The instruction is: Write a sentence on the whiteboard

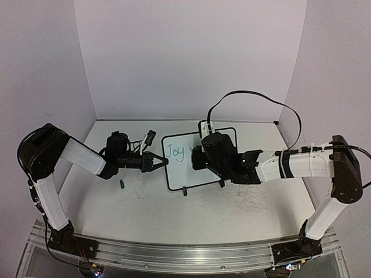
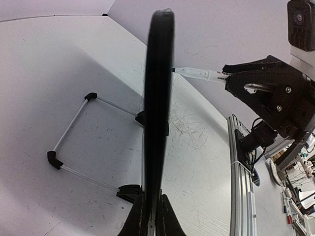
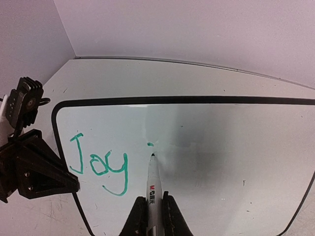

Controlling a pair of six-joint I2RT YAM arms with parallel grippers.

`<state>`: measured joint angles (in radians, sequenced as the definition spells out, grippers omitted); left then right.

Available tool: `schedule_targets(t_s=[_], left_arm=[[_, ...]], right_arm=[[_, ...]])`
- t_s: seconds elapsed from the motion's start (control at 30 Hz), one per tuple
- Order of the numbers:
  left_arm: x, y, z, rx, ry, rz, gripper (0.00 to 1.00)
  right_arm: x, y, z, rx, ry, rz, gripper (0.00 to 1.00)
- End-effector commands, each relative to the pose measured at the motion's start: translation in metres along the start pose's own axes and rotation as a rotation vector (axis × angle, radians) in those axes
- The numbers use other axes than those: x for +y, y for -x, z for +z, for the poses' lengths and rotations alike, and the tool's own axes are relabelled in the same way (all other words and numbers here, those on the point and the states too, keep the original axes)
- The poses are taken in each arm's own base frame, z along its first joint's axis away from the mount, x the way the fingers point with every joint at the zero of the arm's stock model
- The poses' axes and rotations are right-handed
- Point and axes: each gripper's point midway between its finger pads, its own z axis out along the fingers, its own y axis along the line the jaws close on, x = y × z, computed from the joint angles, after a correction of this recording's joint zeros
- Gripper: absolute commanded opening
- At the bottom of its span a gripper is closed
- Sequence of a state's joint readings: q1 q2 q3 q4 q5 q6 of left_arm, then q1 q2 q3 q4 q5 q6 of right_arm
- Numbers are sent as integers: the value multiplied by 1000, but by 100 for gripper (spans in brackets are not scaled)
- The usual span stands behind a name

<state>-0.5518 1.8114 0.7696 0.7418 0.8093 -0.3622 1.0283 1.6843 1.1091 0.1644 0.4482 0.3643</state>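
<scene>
The whiteboard stands tilted mid-table, seen edge-on as a dark bar in the left wrist view. My left gripper is shut on the board's left edge. My right gripper is shut on a white marker. The marker's tip rests on the board face just below a small green dot. Of the sentence, only the green word "Joy" shows, left of the tip. In the top view the right wrist hides the board's middle.
A small green cap lies on the table left of the board. Behind the board a thin white-rod stand with black corners joins the black clip feet. An aluminium rail runs along the near edge. Walls close the back and sides.
</scene>
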Motion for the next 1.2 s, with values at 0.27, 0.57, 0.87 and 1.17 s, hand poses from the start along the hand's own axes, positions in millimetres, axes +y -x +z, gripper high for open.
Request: schedule_targets(t_s=[0.27, 0.57, 0.87, 1.17], left_arm=[[-19, 9, -3, -16, -47, 57, 0], [-20, 9, -3, -17, -48, 58, 0], [-20, 10, -3, -18, -47, 59, 0], [-20, 9, -3, -18, -48, 58, 0]], right_arm=[[0, 9, 3, -34, -34, -7, 0], [-3, -1, 1, -8, -34, 6, 0], [-4, -16, 0, 24, -28, 16, 0], [-5, -26, -2, 44, -26, 21, 0]])
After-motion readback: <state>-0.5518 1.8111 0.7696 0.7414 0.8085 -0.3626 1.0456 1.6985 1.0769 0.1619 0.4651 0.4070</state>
